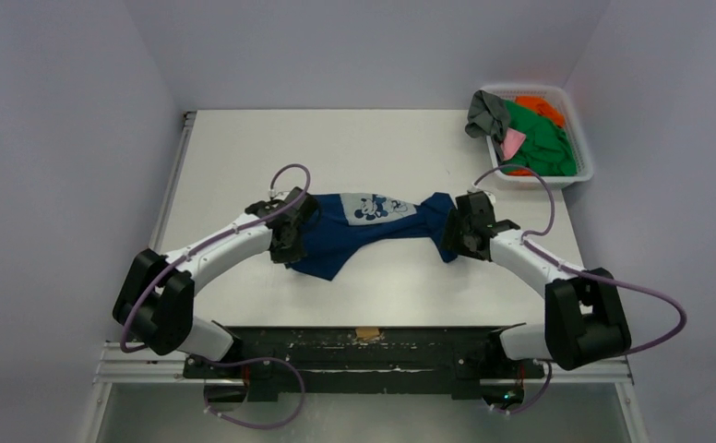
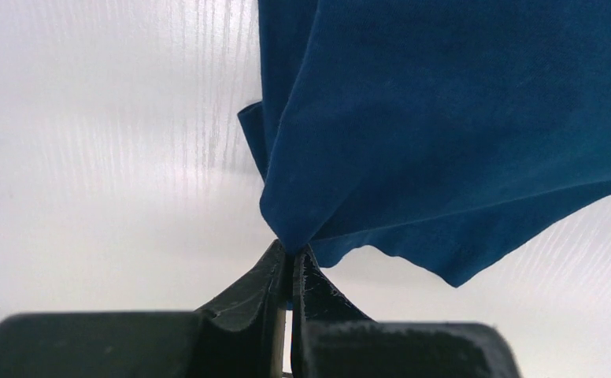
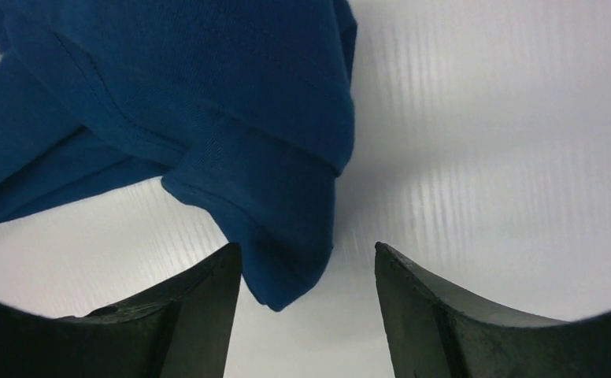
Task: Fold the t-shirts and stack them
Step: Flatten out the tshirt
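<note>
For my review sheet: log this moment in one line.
left claw: shut on navy t-shirt | right claw: open around its other end | basket: other shirts

Bright, even light from above. The tabletop (image 1: 382, 148) glares pale in both wrist views; a soft shadow lies beside the navy t-shirt (image 3: 208, 94).

White mesh basket (image 1: 557, 182) noted at far table corner, well beyond right fingers (image 3: 444, 315). White table (image 1: 363, 138) seen beneath left fingers (image 2: 247, 307) and right fingers, faintly ribbed. Tan tape scrap (image 1: 367, 333) stuck at near edge, behind both. Metal rail (image 1: 175, 175) fitted outboard of left fingers.
</note>
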`<state>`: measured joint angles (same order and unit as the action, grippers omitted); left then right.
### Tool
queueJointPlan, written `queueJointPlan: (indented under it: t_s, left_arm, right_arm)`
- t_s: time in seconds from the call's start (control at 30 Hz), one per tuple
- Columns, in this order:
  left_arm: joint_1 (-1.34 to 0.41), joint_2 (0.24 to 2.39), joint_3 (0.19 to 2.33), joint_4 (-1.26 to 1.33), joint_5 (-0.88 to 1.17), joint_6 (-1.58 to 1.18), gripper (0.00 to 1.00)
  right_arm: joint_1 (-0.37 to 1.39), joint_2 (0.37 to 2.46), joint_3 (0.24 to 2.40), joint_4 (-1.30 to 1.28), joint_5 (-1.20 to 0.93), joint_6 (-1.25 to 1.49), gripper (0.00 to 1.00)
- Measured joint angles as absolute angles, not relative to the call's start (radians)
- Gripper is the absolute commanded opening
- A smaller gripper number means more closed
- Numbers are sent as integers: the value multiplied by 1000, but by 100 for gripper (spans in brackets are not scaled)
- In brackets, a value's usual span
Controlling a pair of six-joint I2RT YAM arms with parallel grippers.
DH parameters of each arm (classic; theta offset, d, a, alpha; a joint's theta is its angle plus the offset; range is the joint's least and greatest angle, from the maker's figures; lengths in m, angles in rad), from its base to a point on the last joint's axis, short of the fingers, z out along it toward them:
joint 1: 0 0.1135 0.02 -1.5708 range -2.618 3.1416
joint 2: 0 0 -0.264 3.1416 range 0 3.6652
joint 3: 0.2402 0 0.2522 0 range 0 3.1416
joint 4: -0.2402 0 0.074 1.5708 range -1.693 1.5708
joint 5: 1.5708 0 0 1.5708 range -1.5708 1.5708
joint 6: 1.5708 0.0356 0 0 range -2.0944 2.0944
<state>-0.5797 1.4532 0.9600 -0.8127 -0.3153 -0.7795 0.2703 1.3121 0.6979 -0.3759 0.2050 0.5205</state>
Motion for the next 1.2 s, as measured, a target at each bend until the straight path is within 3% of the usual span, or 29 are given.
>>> queueJointPlan:
  t_s: [0.37,0.4,0.47,0.5,0.8,1.07,1.2]
  left_arm:
    - [-580,1444,958,-810,-292,-800,0]
    - [-580,1440,958,-810,-291,-801,0]
    - [-580,1430,958,-809,-290,-802,0]
    - [-580,1425,958,-809,-290,-802,0]
    - [-577,1291,1030,-841,-345,-791,0]
    - [-560,1111,1379,-791,-519,-641,0]
    - [-555,1019,1446,-733,-574,-545,0]
  right_arm:
    - [359,1411,696,-336,171,525,50]
    - [367,1409,695,-335,168,525,46]
    - [375,1408,692,-331,167,525,9]
    - [377,1409,691,-327,167,522,0]
    - [379,1338,792,-419,149,549,0]
    - [342,1137,1193,-520,115,550,0]
    - [270,1096,1322,-542,81,545,0]
